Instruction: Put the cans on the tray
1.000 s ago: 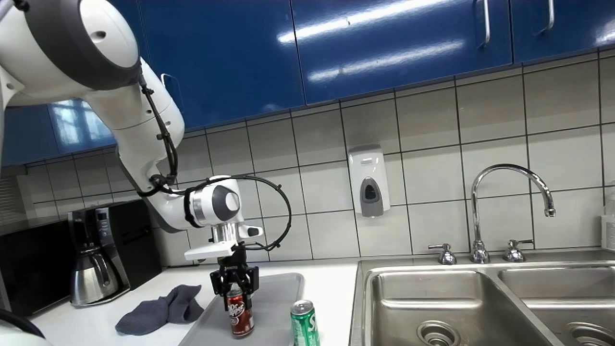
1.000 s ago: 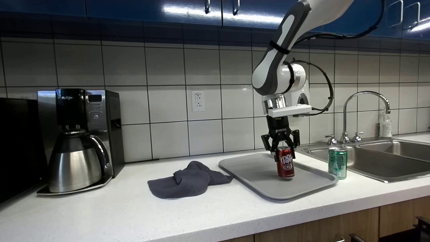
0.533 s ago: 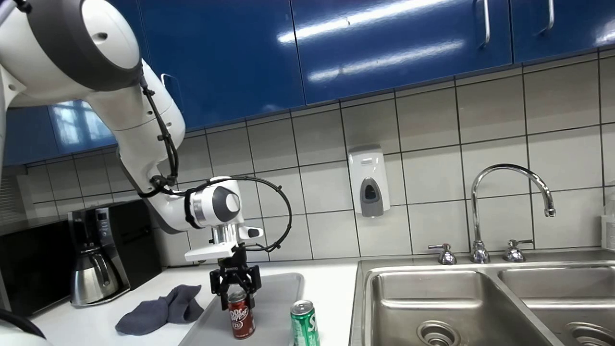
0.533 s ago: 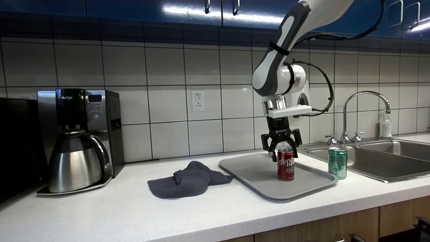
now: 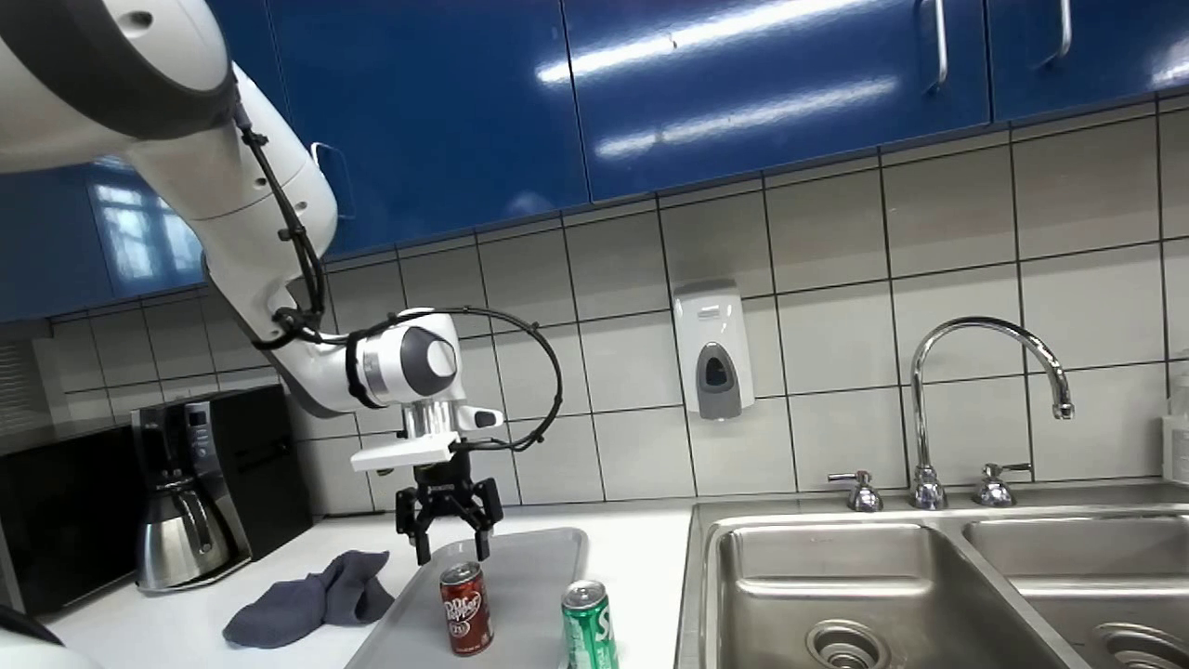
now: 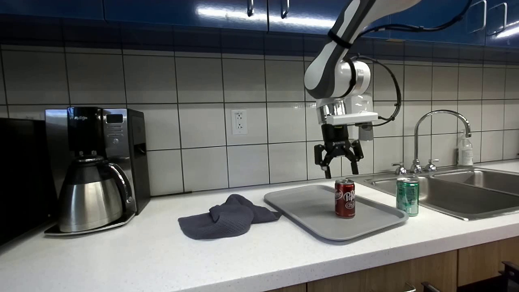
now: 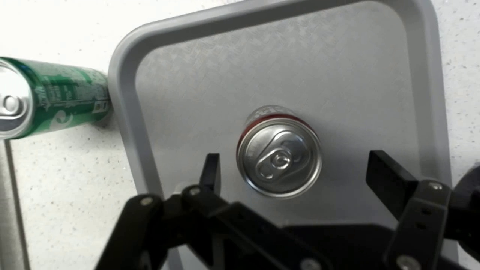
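A red Dr Pepper can (image 5: 465,613) (image 6: 345,199) stands upright on the grey tray (image 6: 304,207) in both exterior views. Just above it hangs my gripper (image 5: 452,555) (image 6: 341,172), its fingers spread wide and holding nothing. Looking down in the wrist view, the red can's silver lid (image 7: 279,159) appears between the two fingertips, with a gap on either side. A green can (image 6: 408,196) is upright on the counter beside the tray's edge, off the tray; in the wrist view this green can (image 7: 67,99) lies at the far left.
A crumpled dark cloth (image 6: 231,221) lies on the counter alongside the tray. Farther off stands a coffee maker (image 6: 93,174) with its steel pot. The sink (image 5: 836,595) begins past the green can, its faucet (image 5: 929,409) arching above. Blue cabinets (image 5: 446,111) hang overhead.
The fingers have spread and let go of the red can, which now rests upright on the tray. My gripper has risen clear above it. The green can has not moved.
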Controlling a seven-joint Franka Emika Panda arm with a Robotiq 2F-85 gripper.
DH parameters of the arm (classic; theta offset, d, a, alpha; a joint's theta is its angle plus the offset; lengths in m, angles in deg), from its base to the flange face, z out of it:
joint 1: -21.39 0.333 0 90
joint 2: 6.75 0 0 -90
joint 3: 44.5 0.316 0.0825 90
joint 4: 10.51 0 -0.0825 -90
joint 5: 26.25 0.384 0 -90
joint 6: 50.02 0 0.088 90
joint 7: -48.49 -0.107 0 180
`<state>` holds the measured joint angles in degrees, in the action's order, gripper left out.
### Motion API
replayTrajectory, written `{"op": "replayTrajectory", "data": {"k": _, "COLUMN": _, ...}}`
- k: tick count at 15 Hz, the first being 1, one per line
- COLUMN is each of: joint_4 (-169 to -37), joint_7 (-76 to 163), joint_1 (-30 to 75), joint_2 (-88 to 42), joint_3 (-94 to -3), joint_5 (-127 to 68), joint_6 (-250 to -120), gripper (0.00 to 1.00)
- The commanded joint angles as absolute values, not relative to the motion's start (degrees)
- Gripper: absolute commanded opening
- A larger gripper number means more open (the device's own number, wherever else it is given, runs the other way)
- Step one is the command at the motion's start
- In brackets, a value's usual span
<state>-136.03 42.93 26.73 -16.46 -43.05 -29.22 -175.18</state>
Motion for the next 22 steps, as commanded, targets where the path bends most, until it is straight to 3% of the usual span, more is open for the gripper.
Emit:
{"op": "replayTrajectory", "data": {"k": 1, "joint_4": -136.97, "joint_7": 47.49, "joint_1": 25.33, "joint_2": -10.35, "joint_3": -42.66, "joint_5": -28.02, "joint_6": -171.36, "gripper": 1.00}}
{"op": "replayTrajectory", "data": {"k": 22, "joint_4": -142.49, "joint_7": 54.69, "joint_1": 15.23, "joint_2": -4.40, "joint_3": -52.15, "joint_5": -34.33, "joint_6": -172.51, "gripper": 1.00}}
